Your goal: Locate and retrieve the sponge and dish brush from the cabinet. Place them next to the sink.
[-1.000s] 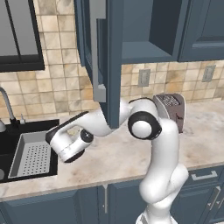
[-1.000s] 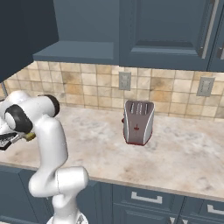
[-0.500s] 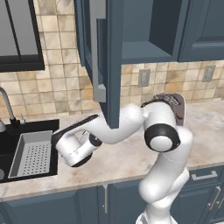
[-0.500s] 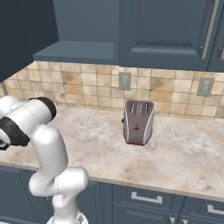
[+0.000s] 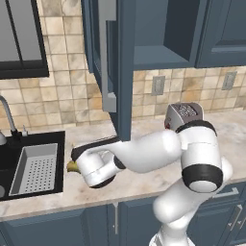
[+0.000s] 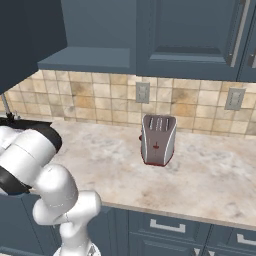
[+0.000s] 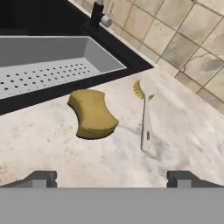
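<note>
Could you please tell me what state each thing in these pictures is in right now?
sponge: lying on the counter beside the sink, free.
dish brush: lying flat beside the sponge, free.
cabinet: door open.
sink: tray insert empty.
gripper: open, empty.

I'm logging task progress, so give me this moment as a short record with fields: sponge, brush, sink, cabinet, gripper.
sponge: on the counter, beside the sink
brush: flat on the counter, next to the sponge, bristles toward the sink
sink: black basin, grey perforated tray inside
cabinet: door open
gripper: open, holding nothing, above the counter near both items
</note>
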Controlling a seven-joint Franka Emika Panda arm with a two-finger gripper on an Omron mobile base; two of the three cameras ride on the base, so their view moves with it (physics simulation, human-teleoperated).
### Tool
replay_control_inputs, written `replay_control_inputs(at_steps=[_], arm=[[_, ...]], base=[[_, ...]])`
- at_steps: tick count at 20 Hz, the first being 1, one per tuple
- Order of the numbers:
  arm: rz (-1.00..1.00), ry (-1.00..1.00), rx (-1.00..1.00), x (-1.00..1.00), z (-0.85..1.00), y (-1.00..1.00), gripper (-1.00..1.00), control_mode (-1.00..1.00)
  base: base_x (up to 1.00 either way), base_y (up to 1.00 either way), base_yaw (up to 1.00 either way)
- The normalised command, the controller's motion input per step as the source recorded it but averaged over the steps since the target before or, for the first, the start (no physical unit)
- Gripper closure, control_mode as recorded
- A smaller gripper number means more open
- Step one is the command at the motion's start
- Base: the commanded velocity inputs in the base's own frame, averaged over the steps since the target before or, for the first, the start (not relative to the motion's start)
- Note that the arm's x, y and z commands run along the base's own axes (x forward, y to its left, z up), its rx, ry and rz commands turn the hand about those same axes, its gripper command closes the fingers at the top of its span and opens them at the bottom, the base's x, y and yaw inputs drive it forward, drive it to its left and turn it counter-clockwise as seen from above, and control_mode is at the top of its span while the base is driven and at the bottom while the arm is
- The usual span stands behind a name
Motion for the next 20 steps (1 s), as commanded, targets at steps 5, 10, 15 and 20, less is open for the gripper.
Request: replay_control_inputs(at_steps=[5,10,15,20], arm=[[-0.13,0.0,0.0,-0.19,0.37,-0.7,-1.0,-1.0],[-0.24,0.0,0.0,-0.17,0.01,-0.57,-1.0,-1.0],[-0.25,0.0,0.01,-0.15,-0.02,-0.55,-1.0,-1.0],[-0.25,0.0,0.0,-0.12,0.03,-0.54,-1.0,-1.0]], base=[[0.0,0.0,0.0],[0.0,0.0,0.0],[0.0,0.0,0.0],[0.0,0.0,0.0]])
